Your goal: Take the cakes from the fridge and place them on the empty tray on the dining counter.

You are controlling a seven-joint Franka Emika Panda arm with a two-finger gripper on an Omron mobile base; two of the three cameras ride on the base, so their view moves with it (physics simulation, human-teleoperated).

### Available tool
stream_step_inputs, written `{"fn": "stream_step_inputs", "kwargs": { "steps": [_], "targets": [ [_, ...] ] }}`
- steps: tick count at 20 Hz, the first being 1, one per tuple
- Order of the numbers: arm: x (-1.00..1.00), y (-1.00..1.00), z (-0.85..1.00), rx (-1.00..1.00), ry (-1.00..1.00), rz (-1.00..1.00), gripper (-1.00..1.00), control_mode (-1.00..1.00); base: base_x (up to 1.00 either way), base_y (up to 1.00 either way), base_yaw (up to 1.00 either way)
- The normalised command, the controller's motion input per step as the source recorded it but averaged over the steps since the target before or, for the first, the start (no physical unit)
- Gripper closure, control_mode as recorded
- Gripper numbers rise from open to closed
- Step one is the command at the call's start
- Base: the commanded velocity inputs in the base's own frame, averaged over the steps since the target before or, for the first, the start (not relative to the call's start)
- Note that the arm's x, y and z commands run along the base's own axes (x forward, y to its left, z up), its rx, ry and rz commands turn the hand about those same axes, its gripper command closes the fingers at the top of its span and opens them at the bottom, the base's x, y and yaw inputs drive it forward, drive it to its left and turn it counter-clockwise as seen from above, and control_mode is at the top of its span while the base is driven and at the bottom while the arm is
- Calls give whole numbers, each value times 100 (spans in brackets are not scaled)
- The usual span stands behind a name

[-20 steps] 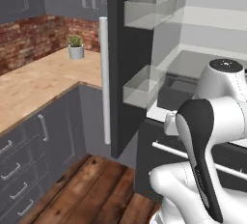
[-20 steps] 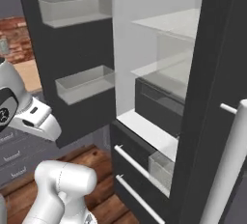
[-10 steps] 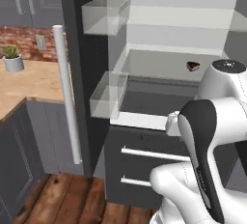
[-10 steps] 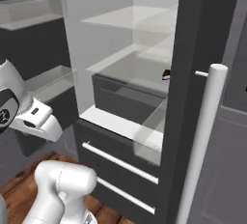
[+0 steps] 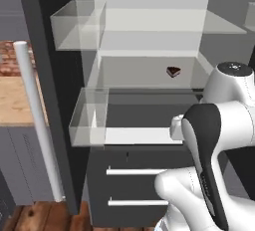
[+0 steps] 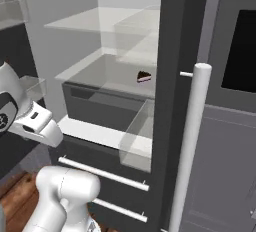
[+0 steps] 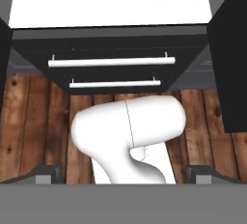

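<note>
Faced the fridge (image 5: 60, 125) with both doors swung wide, white interior lit and clear shelves stacked inside. Found one of the cakes, the dark chocolate-brown wedge (image 5: 173, 71), sitting alone on the middle clear shelf (image 5: 149, 73), toward the right side and well back from the shelf's front edge. Saw the same wedge from the right base view (image 6: 144, 76), fully in view just left of the edge of the right door (image 6: 172, 101). Could not make out the white slice anywhere among the shelves.

Noted clear door bins (image 5: 89, 118) hanging on the left door, upper and lower, both looking bare. Noted another clear bin (image 6: 137, 141) on the right door, below the level of the cake. Saw long white bar handles standing upright on each door: left handle (image 5: 37, 120), right handle (image 6: 187, 146). Below the white ledge, two dark drawers with white bar pulls (image 7: 112, 62), one above the other, over a wood plank floor (image 7: 34, 121).

Gripper (image 7: 123, 177) pointed down at the floor in front of the lower drawers, well below and apart from the cake shelf. Fingertips (image 7: 44, 174) stood at the far edges of the hand view, spread to full width, with nothing between them.

At far left, a wood-topped counter (image 5: 15, 100) against a brick wall.
</note>
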Motion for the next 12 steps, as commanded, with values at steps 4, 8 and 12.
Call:
{"fn": "stream_step_inputs", "kwargs": {
  "steps": [4,8,12],
  "targets": [
    [0,0,0,0,0,0,-100,100,61,3,-16],
    [0,0,0,0,0,0,-100,100,35,23,-17],
    [0,0,0,0,0,0,-100,100,50,51,-26]
  ]
}}
